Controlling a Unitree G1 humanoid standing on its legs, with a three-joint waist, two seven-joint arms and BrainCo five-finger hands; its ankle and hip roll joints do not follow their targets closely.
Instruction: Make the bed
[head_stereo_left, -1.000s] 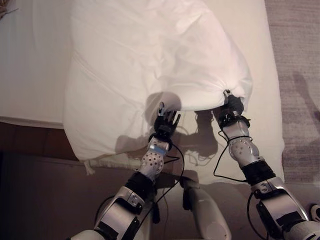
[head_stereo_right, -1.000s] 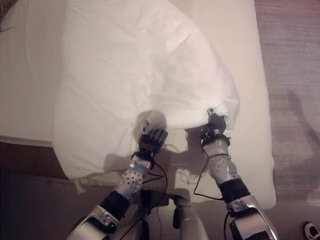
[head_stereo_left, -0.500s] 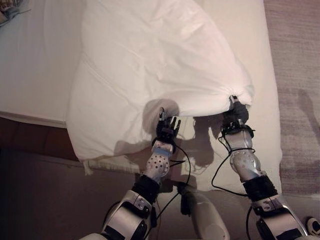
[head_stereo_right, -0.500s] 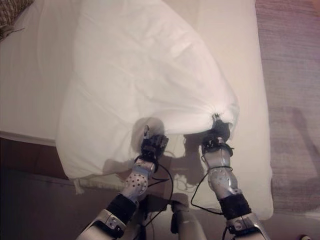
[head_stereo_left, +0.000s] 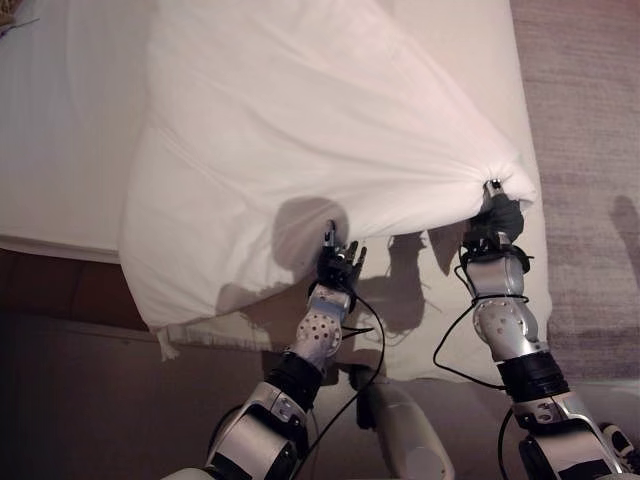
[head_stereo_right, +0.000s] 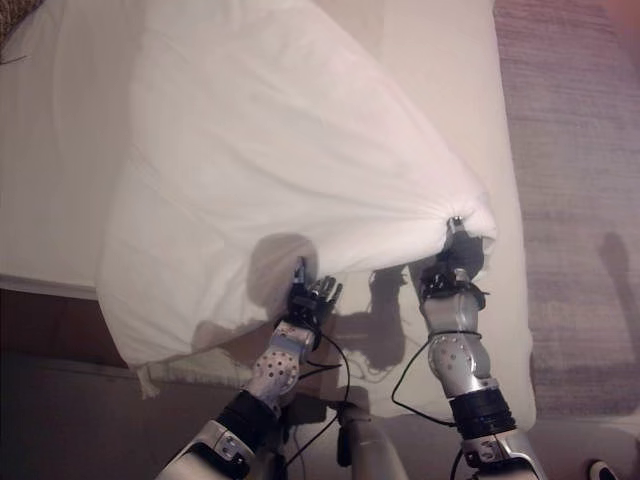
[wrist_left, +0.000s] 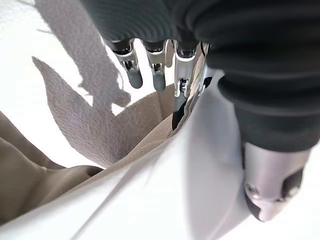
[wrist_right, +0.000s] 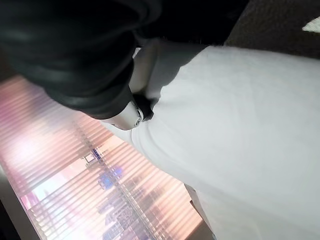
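A white duvet (head_stereo_left: 300, 130) lies spread over most of the bed (head_stereo_left: 60, 150), which is covered by a cream sheet. The duvet is bunched into a fan shape: its folds run together toward the bed's near right edge, and its near left corner hangs over the near edge of the bed, with a small tie dangling from it.

The right hand (head_stereo_left: 497, 215) sits at the point where the folds meet, near the right edge of the bed. Its fingers are curled around a gathered bunch of duvet, and the cloth is drawn taut from that spot. In the right wrist view the duvet (wrist_right: 240, 125) fills the space just past the hand's dark cover, with the thumb pressed against the white cloth.

The left hand (head_stereo_left: 338, 262) is at the duvet's near hem, about midway along the near edge of the bed and well apart from the right hand. In the left wrist view its fingers (wrist_left: 180, 95) hang down, fairly straight, and one of them touches the fold of white cloth, while the thumb lies on the other side of that fold. Whether the cloth is truly pinched between them I cannot tell.

A grey carpet (head_stereo_left: 590, 120) runs along the right side of the bed.
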